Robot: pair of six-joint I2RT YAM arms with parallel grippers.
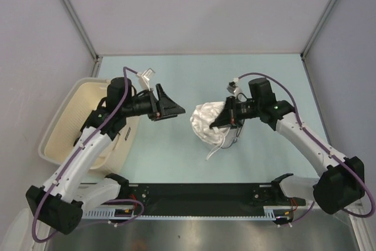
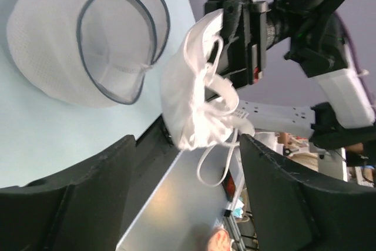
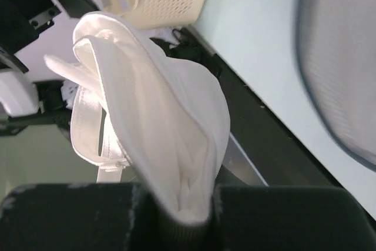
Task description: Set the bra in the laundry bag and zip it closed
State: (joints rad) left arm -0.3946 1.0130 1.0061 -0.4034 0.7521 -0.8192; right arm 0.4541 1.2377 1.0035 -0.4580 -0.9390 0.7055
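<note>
White bra pinched tight in right fingers, hanging clear of surface; left fingers spread wide, empty; mesh bag lies on surface.

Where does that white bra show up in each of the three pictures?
Top view: the bra is just right of centre, held by the right gripper.
Left wrist view: it dangles in the middle, framed by two dark fingers below.
Right wrist view: it fills the left-middle, pinched at the bottom edge.
Shared landmark: the right gripper clamped on it, visible in all three.
</note>
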